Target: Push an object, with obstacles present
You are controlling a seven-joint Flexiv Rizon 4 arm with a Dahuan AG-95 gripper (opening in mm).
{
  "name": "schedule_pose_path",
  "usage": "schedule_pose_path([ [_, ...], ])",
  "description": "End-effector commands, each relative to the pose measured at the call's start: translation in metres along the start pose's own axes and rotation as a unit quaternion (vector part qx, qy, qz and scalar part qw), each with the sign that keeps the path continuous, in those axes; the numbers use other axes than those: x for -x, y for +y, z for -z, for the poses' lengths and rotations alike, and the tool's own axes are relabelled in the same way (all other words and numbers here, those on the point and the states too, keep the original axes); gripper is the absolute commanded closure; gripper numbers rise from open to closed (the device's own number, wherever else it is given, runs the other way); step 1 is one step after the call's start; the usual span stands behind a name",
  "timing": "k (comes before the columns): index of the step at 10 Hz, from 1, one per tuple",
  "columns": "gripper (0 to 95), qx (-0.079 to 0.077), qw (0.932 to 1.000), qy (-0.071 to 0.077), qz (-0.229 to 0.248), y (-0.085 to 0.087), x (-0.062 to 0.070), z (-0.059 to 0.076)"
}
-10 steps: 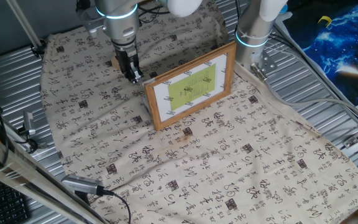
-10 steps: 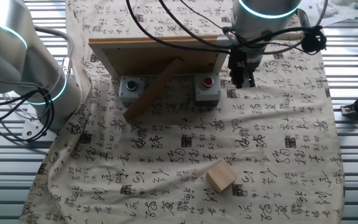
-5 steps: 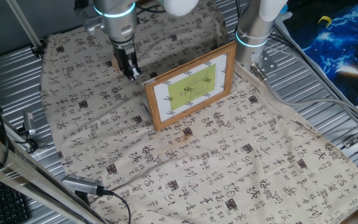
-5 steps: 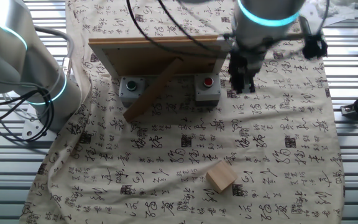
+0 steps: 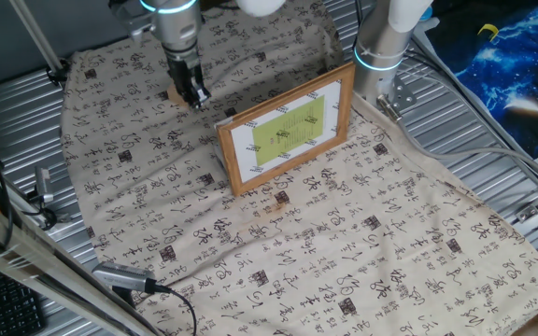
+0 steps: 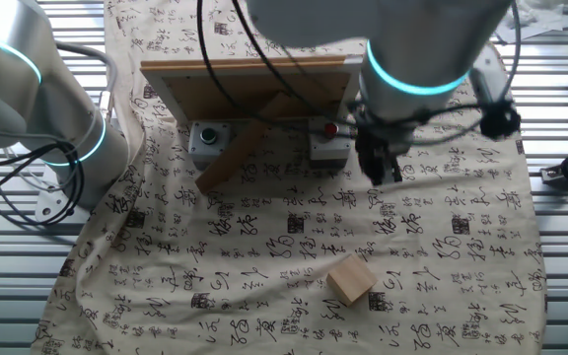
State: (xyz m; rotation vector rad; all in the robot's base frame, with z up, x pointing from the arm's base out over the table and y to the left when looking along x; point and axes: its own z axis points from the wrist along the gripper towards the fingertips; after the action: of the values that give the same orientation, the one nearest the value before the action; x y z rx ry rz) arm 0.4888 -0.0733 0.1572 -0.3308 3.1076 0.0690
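1. The gripper (image 6: 381, 174) points straight down at the cloth (image 6: 442, 286) that covers the table (image 5: 26, 131); its two dark fingers look close together with nothing between them, though the other fixed view is blurred there, so whether a small gap remains I cannot tell; in one fixed view the gripper (image 5: 194, 96) hangs just off the far left corner of the picture frame (image 5: 286, 131).

2. What could go wrong, as a judgement: the gripper is near the back of the picture frame (image 6: 249, 84) and its slanted wooden prop (image 6: 240, 148); a careless sideways sweep could clip the frame's edge or the prop and tip the whole thing over; the two grey button boxes (image 6: 328, 141) that stand at the frame's foot are also close to the fingers and could be knocked.

3. A second risk: the cloth is loose and wrinkled; fingers set too low could snag a fold and drag the fabric, and the cube with it, rather than push the cube cleanly; fingers set too high could ride over the cube's top.

4. The wooden cube (image 6: 351, 279) rests on the cloth, turned a little askew, well apart from the gripper and on the side away from the frame in the other fixed view; nothing lies between the two; in one fixed view only a small tan sliver (image 5: 172, 95) shows just beside the fingers, which is likely the cube.

5. My reading: the approach is not yet finished; no contact with the cube is visible.
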Motion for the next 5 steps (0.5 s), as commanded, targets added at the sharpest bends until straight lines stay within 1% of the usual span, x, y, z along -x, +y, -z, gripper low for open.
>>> schedule_pose_path([
  [1,95.0,-0.009,0.9993,0.002,0.037,-0.015,-0.006,-0.006],
  [3,95.0,-0.024,0.9966,0.003,0.079,-0.031,-0.015,-0.012],
  [4,95.0,-0.028,0.9947,0.004,0.099,-0.036,-0.018,-0.014],
  [5,95.0,-0.028,0.9942,0.003,0.103,-0.039,-0.020,-0.015],
])
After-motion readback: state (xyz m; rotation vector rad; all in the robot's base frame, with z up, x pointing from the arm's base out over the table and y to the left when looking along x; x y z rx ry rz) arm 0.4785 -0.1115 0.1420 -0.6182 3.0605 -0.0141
